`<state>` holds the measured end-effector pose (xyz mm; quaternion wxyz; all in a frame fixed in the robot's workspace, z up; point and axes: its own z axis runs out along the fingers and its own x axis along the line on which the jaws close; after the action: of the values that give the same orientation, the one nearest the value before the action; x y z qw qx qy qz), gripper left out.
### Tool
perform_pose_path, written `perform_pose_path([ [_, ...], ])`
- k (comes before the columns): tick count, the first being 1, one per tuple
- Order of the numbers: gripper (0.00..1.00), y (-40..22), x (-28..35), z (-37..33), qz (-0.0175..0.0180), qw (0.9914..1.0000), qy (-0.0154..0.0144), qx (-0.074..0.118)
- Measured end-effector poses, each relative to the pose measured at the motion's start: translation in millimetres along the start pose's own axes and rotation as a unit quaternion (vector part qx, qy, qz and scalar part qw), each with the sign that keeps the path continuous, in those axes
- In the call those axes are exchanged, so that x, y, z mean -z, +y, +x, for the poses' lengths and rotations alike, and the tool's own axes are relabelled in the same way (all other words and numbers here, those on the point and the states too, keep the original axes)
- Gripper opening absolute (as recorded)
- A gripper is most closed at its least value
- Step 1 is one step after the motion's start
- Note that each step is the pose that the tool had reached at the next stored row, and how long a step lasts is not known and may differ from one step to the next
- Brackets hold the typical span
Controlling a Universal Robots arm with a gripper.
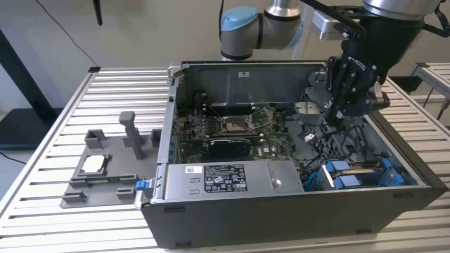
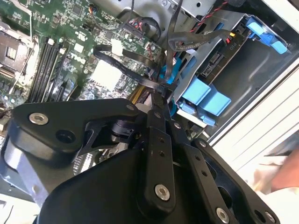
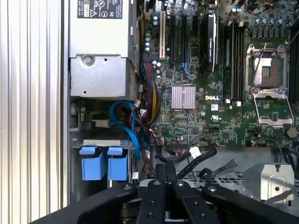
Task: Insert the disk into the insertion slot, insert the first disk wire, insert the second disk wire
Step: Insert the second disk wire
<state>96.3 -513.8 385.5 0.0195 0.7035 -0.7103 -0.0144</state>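
Observation:
The disk (image 1: 359,173), in its blue frame, sits inside the insertion slot (image 1: 385,159) at the case's near corner on the exterior view's right. Its blue tabs (image 2: 205,97) (image 3: 103,164) show in both wrist views, held in the grey cage (image 2: 205,44) (image 3: 93,142). My gripper (image 1: 336,122) hangs inside the case just behind the cage. The fingers (image 2: 157,100) (image 3: 166,168) are pressed together on a black wire (image 2: 126,67) (image 3: 196,157) that loops over the motherboard.
The open computer case (image 1: 281,216) lies on a slatted table. It holds the silver power-supply box (image 1: 225,179) (image 3: 98,70), the green motherboard (image 1: 232,126) (image 3: 224,107) and loose blue cables (image 3: 127,122). A grey fixture (image 1: 105,168) stands outside it. A hand (image 2: 285,172) shows beyond the case wall.

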Motion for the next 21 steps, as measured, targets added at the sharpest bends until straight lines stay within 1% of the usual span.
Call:
perform_pose_path([
  [1, 0.18, 0.0, 0.0, 0.0, 0.0, 1.0, 0.0001, 0.0],
  [2, 0.24, 0.1, -0.1, -0.1, 0.0, 1.0, 0.0007, 0.0],
  [4, 0.24, 0.4, 0.0, -0.1, 0.0, 0.99999, 0.0042, 0.0],
  [5, 0.31, 0.7, 0.0, 0.0, 0.0001, 0.99999, 0.0054, 0.0],
  [8, 0.31, 1.4, 0.0, 0.2, 0.0004, 0.99997, 0.0081, 0.0],
  [11, 0.31, 1.6, 0.0, 0.5, 0.001, 0.99993, 0.0119, 0.0],
  [12, 0.31, 1.7, -0.1, 0.7, 0.0012, 0.9999, 0.0139, 0.0],
  [13, 0.31, 1.7, -0.1, 0.6, 0.0018, 0.99983, 0.0184, -0.001],
  [14, 0.31, 1.8, -0.7, 0.7, 0.0034, 0.99978, 0.0208, -0.001],
  [15, 0.31, 1.7, -1.7, 0.7, 0.0054, 0.99975, 0.0217, -0.001],
  [19, 0.31, 1.4, -5.7, 0.6, 0.012, 0.99965, 0.0237, -0.001],
  [20, 0.31, 1.3, -6.3, 0.6, 0.0128, 0.99963, 0.0239, -0.001],
  [21, 0.31, 1.3, -6.5, 0.6, 0.0129, 0.99963, 0.0239, -0.001],
])
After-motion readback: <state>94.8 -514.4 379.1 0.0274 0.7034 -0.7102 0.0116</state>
